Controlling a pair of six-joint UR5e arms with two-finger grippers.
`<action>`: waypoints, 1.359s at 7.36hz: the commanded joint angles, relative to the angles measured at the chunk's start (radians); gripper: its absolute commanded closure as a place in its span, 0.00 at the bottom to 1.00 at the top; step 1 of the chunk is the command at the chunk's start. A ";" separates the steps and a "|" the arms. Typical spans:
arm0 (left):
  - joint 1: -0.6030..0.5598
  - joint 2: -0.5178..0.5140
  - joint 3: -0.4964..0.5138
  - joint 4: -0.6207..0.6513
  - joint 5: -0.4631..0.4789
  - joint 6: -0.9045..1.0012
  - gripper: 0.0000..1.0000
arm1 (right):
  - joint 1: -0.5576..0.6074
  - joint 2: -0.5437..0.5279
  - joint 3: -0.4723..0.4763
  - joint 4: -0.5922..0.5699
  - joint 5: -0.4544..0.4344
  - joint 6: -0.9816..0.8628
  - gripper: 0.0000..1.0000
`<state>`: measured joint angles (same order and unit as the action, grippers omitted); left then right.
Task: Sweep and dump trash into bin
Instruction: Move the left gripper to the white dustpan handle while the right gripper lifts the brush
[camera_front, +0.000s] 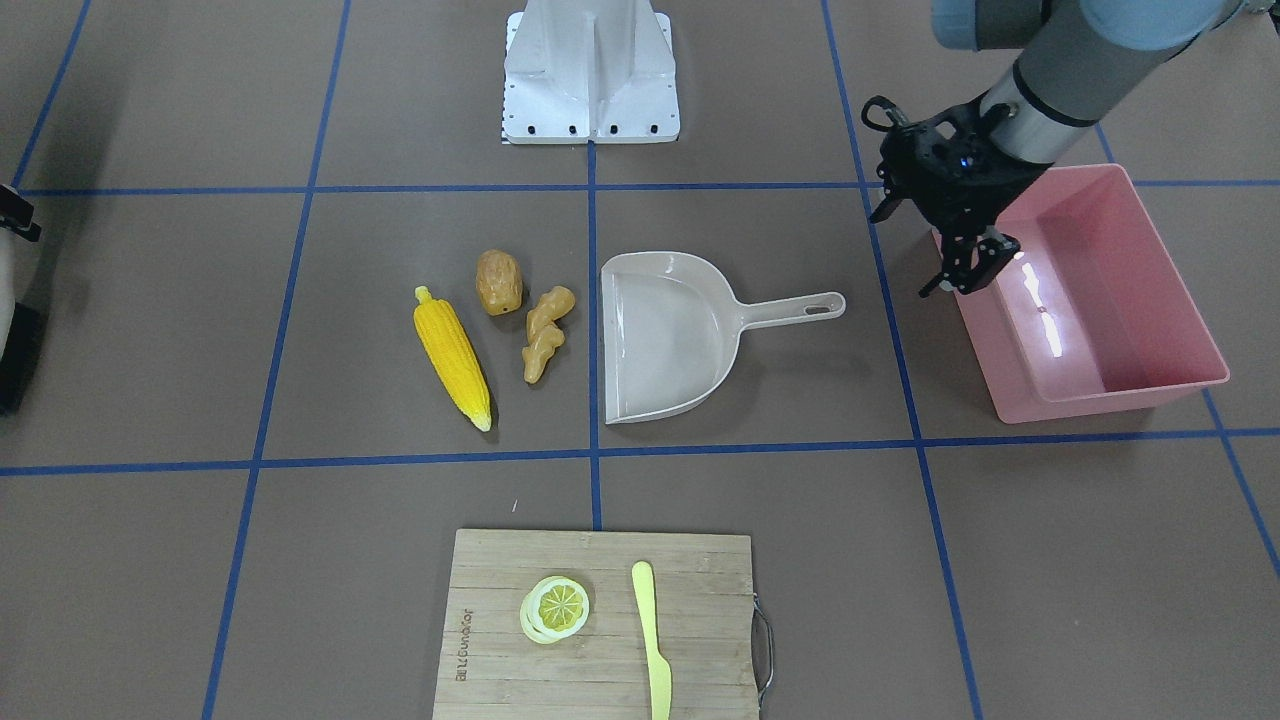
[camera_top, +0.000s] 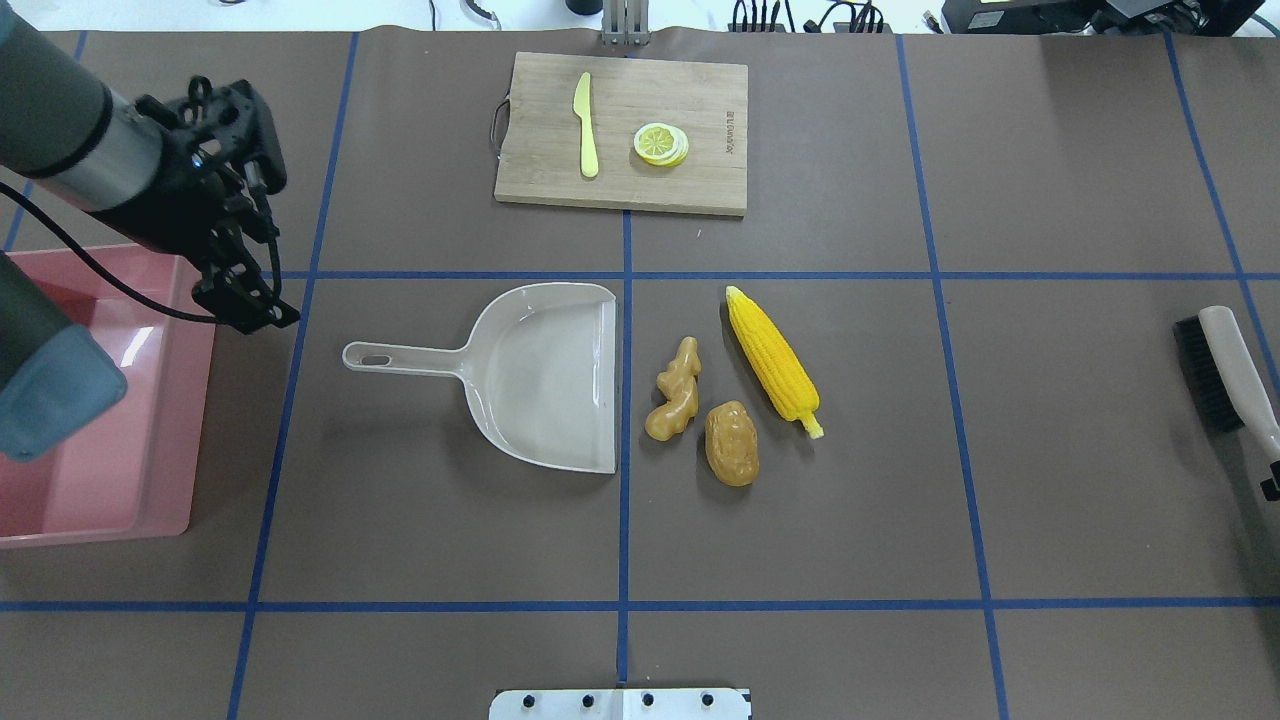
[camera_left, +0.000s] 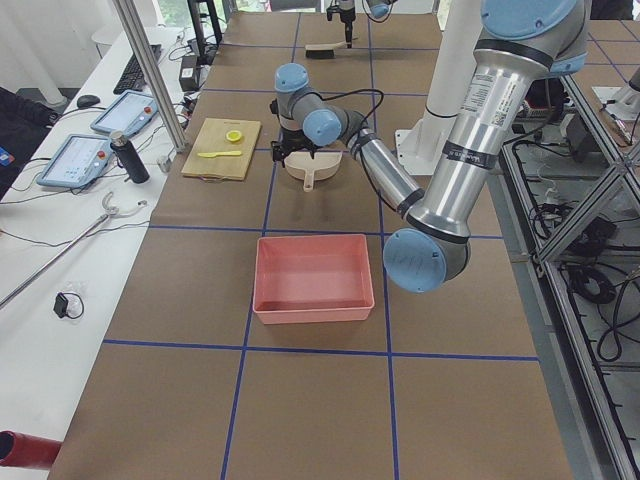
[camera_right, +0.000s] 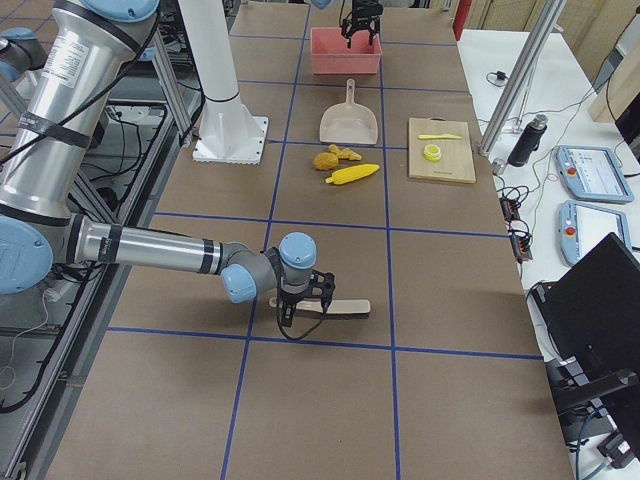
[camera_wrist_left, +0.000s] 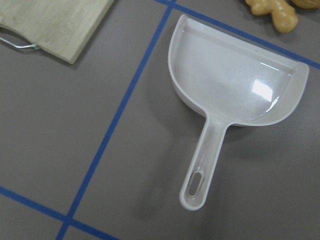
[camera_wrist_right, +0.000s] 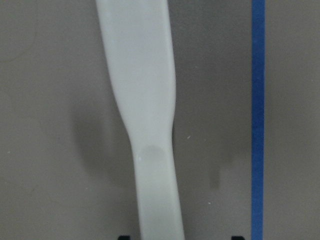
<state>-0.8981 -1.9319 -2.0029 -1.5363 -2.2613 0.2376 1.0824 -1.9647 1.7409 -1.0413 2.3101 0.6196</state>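
The corn cob (camera_top: 772, 352), potato (camera_top: 731, 443) and ginger root (camera_top: 676, 390) lie together on the table, just off the open mouth of the beige dustpan (camera_top: 540, 370). The pink bin (camera_top: 100, 500) stands at the robot's left and holds nothing. My left gripper (camera_top: 245, 290) is open and empty, in the air over the table by the end of the dustpan handle. In the right wrist view, my right gripper (camera_wrist_right: 181, 238) is low over the brush handle (camera_wrist_right: 145, 125), its tips apart on either side of it. The brush (camera_top: 1225, 370) lies flat at the far right.
A wooden cutting board (camera_top: 620, 130) at the far side of the table carries a lemon slice (camera_top: 661, 143) and a pale yellow knife (camera_top: 585, 125). The robot's base plate (camera_top: 620, 703) is at the near edge. Blue tape lines grid the brown table.
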 joint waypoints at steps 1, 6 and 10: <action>0.044 -0.009 0.009 0.002 0.020 0.003 0.01 | 0.001 -0.002 0.014 0.004 0.018 0.009 1.00; 0.092 0.022 0.235 -0.458 0.017 0.054 0.02 | -0.053 0.012 0.225 -0.077 0.032 0.100 1.00; 0.195 0.008 0.346 -0.706 0.014 0.002 0.03 | -0.327 0.151 0.365 -0.100 -0.026 0.469 1.00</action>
<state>-0.7371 -1.9187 -1.7000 -2.1520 -2.2490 0.2550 0.8448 -1.8582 2.0700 -1.1309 2.3112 0.9957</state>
